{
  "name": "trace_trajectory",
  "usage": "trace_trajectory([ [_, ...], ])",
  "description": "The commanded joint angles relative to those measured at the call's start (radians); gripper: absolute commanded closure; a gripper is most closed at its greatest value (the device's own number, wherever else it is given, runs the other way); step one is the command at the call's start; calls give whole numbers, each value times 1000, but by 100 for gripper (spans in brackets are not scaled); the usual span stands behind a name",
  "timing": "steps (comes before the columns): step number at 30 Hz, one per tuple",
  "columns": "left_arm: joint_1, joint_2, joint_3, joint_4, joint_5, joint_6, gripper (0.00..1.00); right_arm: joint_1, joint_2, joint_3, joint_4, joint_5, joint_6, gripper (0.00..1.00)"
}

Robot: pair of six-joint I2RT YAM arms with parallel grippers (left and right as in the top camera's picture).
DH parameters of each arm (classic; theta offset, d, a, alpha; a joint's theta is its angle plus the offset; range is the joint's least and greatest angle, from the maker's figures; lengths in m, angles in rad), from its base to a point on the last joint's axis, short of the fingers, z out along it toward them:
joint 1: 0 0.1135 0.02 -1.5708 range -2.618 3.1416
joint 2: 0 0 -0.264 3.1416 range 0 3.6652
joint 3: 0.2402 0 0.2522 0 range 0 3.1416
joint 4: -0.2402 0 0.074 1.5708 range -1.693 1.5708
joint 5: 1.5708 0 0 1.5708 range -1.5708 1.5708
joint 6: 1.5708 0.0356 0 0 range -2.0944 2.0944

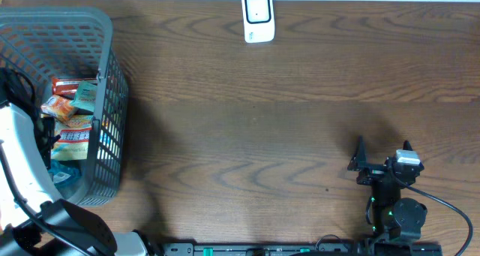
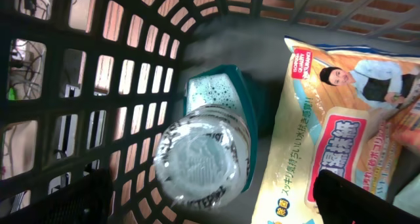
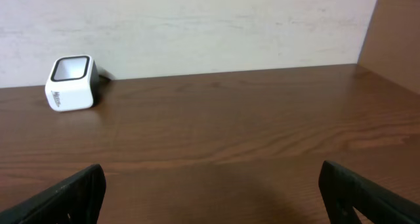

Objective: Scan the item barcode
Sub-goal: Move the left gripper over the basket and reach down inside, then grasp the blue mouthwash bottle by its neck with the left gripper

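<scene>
Dark wood-grain table (image 1: 262,136) fills my overhead feed, with a pale wall (image 3: 197,20) behind its far edge in the right wrist view.

At the far left stands a grey plastic mesh basket (image 1: 105,31). My white left arm (image 1: 19,147) reaches down into it from the near left corner. Colourful snack packets (image 1: 71,113) lie heaped inside, against the basket's right wall.

From the left wrist camera, the left gripper (image 2: 220,198) hangs inside the basket with its two dark fingers (image 2: 85,198) spread wide and nothing between them. Right below it lies a teal bottle (image 2: 203,158) with a whitish, clear-wrapped cap, seen cap-end on, resting next to the basket's mesh side. Just right of the bottle lies a flat printed packet (image 2: 328,119) with Japanese text and a picture of a person. So the items to scan all sit in the basket; none is lifted.

At the far edge, about mid-table, sits the white barcode scanner (image 1: 258,16), well apart from the basket.

At the near right, the right gripper (image 1: 382,149) hovers over bare wood, jaws fully apart and empty, facing the scanner across the table.
</scene>
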Motion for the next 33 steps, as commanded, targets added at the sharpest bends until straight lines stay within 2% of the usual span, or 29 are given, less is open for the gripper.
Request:
trace_trajectory([
  [1,6,6,13,0,-33,2,2,6,-3,-1,-3,5,14,1],
  [18,70,10,-53,65,-55,2,2,6,-3,-1,-3,5,14,1],
  [33,70,10,-122,154,-55,2,2,6,-3,-1,-3,5,14,1],
])
